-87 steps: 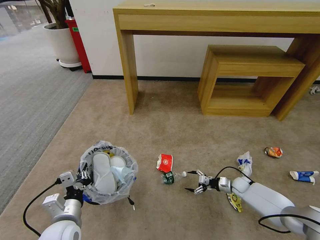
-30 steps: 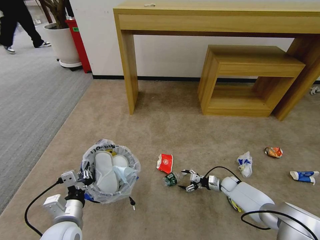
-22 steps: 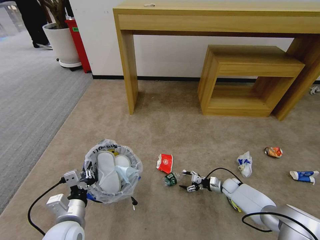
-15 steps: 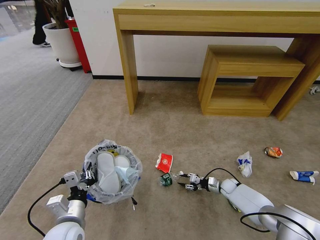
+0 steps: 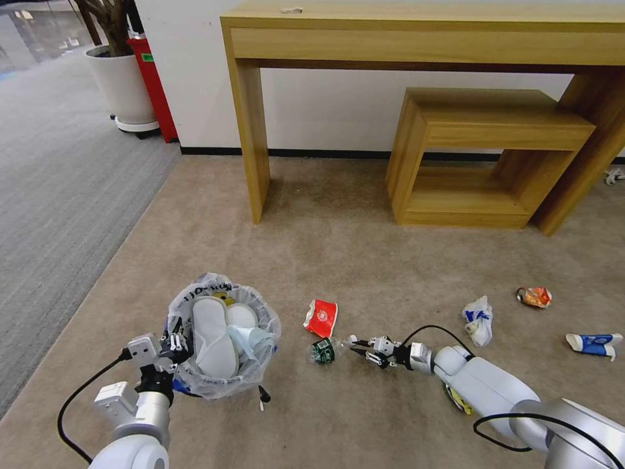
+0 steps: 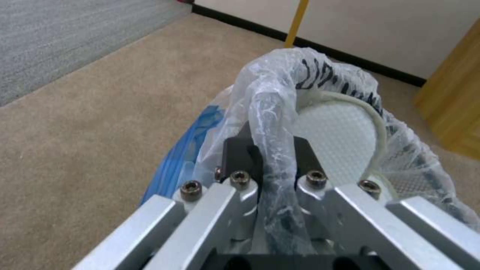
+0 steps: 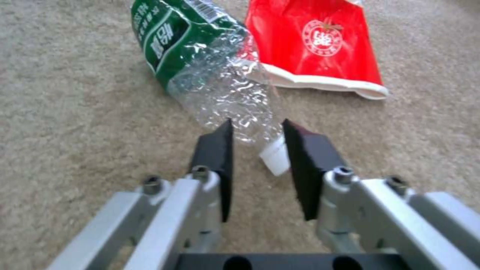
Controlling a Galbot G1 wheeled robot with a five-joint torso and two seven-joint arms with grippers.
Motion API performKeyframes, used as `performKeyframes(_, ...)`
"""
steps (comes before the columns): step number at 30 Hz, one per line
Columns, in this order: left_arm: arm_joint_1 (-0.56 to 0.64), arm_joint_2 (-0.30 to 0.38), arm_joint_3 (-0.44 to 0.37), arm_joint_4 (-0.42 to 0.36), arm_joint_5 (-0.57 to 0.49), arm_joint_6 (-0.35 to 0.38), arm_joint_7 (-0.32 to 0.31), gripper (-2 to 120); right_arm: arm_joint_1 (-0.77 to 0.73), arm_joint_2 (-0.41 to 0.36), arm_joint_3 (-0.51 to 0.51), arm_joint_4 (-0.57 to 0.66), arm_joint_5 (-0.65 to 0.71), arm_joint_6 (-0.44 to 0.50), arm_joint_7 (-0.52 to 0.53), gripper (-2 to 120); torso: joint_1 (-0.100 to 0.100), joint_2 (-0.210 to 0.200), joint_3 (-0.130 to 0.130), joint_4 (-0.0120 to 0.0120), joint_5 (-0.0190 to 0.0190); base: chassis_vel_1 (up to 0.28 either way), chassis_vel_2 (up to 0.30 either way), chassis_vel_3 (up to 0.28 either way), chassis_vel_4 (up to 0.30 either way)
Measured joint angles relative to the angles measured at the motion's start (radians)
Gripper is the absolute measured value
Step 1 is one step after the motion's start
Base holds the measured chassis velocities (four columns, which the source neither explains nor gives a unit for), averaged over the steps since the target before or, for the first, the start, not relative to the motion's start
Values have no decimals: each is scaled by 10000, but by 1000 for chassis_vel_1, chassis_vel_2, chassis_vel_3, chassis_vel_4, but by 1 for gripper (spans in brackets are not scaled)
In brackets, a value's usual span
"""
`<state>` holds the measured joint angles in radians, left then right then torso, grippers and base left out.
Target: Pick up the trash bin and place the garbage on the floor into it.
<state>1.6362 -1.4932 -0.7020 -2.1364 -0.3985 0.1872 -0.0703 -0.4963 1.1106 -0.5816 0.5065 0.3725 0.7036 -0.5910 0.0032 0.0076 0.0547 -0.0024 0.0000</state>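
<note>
The trash bin (image 5: 223, 365) with its clear printed bag hangs at lower left, and my left gripper (image 5: 172, 342) is shut on its rim (image 6: 280, 123). Two white slippers (image 5: 215, 335) and a pale blue tissue (image 5: 250, 337) lie inside. On the beige floor (image 5: 338, 260), my right gripper (image 5: 359, 347) reaches the small bottle (image 5: 323, 350). In the right wrist view its pads (image 7: 216, 150) stand apart near the crumpled neck of the bottle (image 7: 200, 63), beside the white cap. The flattened red paper cup (image 5: 322, 318) lies just beyond it.
More litter lies to the right: a white-blue wrapper (image 5: 478, 320), an orange wrapper (image 5: 535, 297), a blue-white carton (image 5: 592, 343) and a yellow packet (image 5: 459, 396) under my right arm. A wooden desk (image 5: 416, 32) and low shelf (image 5: 488, 156) stand against the wall.
My right gripper moved left along the floor to the bottle and narrowed its fingers near the neck, nudging the bottle left. The bin shifted slightly right in my left gripper.
</note>
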Motion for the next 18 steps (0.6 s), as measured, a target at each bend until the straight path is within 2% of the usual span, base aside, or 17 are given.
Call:
performKeyframes(3,0,-3,0,0,4,-1,0,3,13,-60,2,16,3,0,-13,40,0,0,0,-1,1,0,0,0,0)
performKeyframes(5,0,-7,0,-1,7,-3,3,3,108,-88,2,-14,0,-21,-17,52,0,0,0,-2,0,0,0,0,0)
performKeyframes(7,-3,-13,0,0,13,-5,6,3,141,-84,0,-36,-1,-31,-15,55,0,0,0,0,0,0,0,0,0)
performKeyframes(8,-10,-26,8,0,23,-7,7,3,187,-54,-14,-76,-5,-64,-7,62,0,0,0,0,-2,0,0,0,0)
performKeyframes(9,-10,-26,8,0,23,-7,7,3,187,-54,-14,-76,-5,-64,-7,62,0,0,0,0,-2,0,0,0,0)
performKeyframes(12,-21,-48,29,-7,25,-14,17,3,233,128,-87,-155,-23,-144,79,76,0,0,0,-1,0,0,0,0,0)
performKeyframes(13,-21,-48,29,-7,25,-14,17,3,233,128,-87,-155,-23,-144,79,76,0,0,0,-1,0,0,0,0,0)
performKeyframes(17,-2,-29,-26,-92,7,-14,25,3,324,436,-271,-258,-21,-350,343,95,0,0,0,0,0,0,0,0,0)
performKeyframes(18,-2,-29,-26,-92,7,-14,25,3,324,436,-271,-258,-21,-350,343,95,0,0,0,0,0,0,0,0,0)
